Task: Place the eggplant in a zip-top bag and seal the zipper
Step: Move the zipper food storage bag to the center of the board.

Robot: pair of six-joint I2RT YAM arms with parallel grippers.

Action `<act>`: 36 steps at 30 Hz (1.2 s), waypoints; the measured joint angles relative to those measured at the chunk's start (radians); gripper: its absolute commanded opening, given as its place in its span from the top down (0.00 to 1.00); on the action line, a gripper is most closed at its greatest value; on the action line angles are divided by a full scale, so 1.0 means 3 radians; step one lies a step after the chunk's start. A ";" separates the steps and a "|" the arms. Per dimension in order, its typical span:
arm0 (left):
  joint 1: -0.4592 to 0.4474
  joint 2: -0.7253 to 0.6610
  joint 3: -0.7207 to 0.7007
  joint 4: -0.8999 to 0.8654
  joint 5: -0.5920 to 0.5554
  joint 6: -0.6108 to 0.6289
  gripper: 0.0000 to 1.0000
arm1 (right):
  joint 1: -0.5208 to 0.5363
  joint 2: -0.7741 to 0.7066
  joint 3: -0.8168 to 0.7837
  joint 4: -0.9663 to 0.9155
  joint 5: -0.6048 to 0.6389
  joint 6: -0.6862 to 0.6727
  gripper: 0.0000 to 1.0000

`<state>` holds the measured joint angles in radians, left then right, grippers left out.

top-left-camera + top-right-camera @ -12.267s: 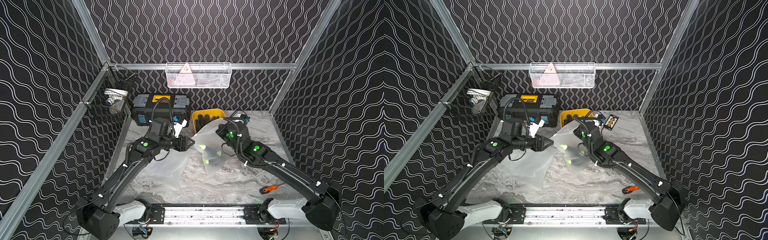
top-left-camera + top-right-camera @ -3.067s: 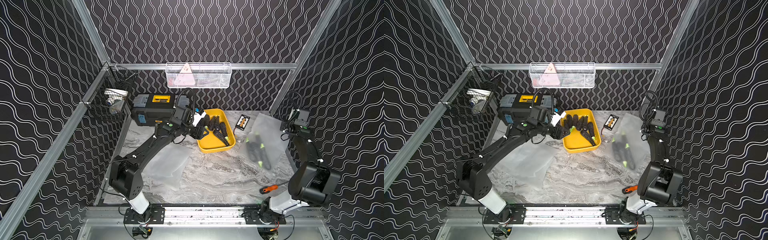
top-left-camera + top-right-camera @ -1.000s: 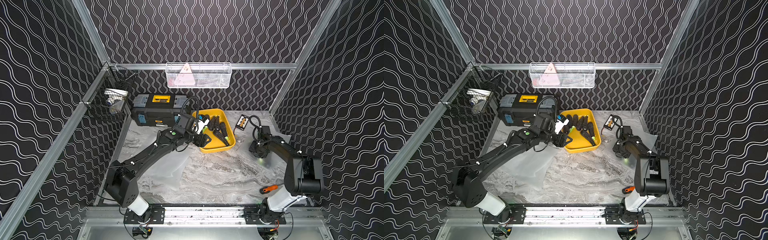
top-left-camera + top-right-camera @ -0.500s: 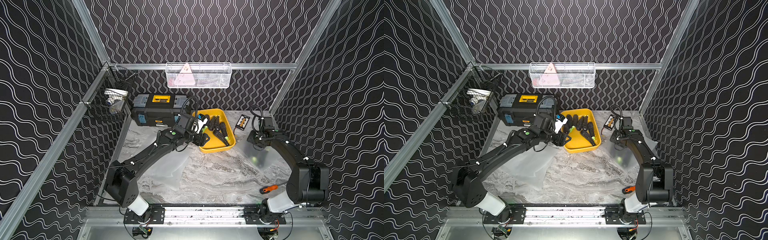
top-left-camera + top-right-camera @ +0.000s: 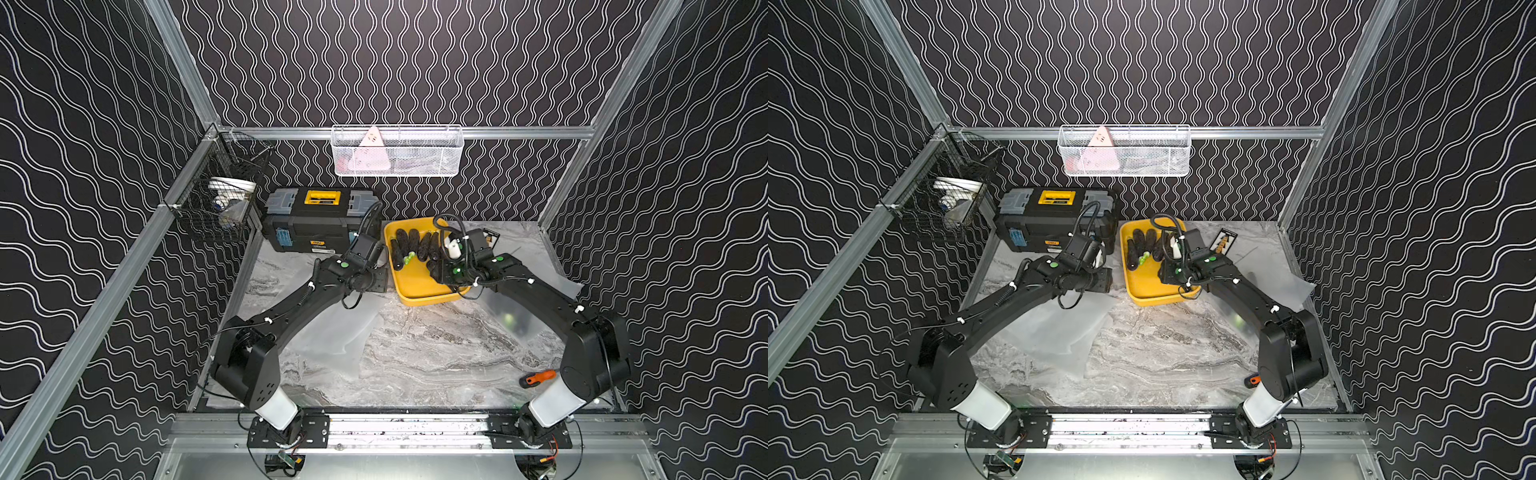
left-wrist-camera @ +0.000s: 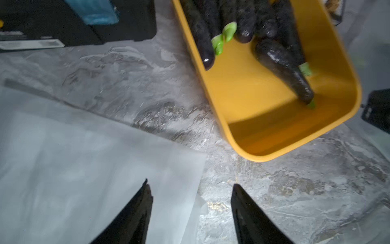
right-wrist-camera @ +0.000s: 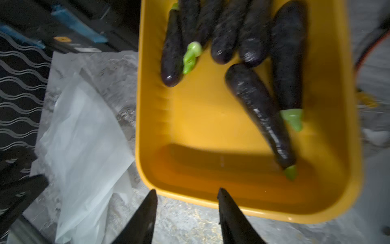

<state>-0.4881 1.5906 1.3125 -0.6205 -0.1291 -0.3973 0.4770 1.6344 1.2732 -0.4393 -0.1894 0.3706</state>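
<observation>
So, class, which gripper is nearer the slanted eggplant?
Right. The right gripper hangs at the rim of the tray, facing the slanted eggplant; the left gripper hangs beside the tray, over the edge of a bag.

Eggplants (image 6: pixel 282 67) in a yellow tray (image 6: pixel 249 88)
The left end effector (image 6: pixel 190 186), fingers (image 6: pixel 135 211) apart, hangs over a clear bag (image 6: pixel 73 164)'s edge on the grey worktop (image 6: pixel 306 190).

One yellow tray (image 7: pixel 140 105) sits just ahead of the right jaws and holds at least six eggplants (image 7: pixel 259 112); blur prevents an exact count. Under the left jaws lies a pile of zip-top bags (image 6: pixel 84 169), number unclear. One more bag (image 5: pixel 1289 289) lies under the right arm. There is also one toolbox (image 5: pixel 320 226), two wire baskets (image 5: pixel 397 153) and one screwdriver (image 5: pixel 538 378).
</observation>
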 measured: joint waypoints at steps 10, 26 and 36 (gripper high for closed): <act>0.0704 -0.0394 -0.0590 -0.0163 0.0006 -0.0367 0.36 | 0.0629 0.0420 0.0103 0.0399 -0.0422 0.0340 0.52; 0.1415 -0.0678 -0.0835 -0.0160 0.0102 -0.0623 0.36 | 0.1057 0.1390 0.1001 0.0135 0.0342 0.0398 0.50; 0.1417 -0.0615 -0.0711 -0.0080 0.0188 -0.0675 0.36 | 0.1218 0.0944 0.0159 0.0538 0.0656 0.1200 0.48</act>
<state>-0.0631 1.4059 1.0992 -0.6445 -0.0727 -0.5999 0.8425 1.9175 1.3209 -0.2779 0.0074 0.7307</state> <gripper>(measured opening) 0.643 0.516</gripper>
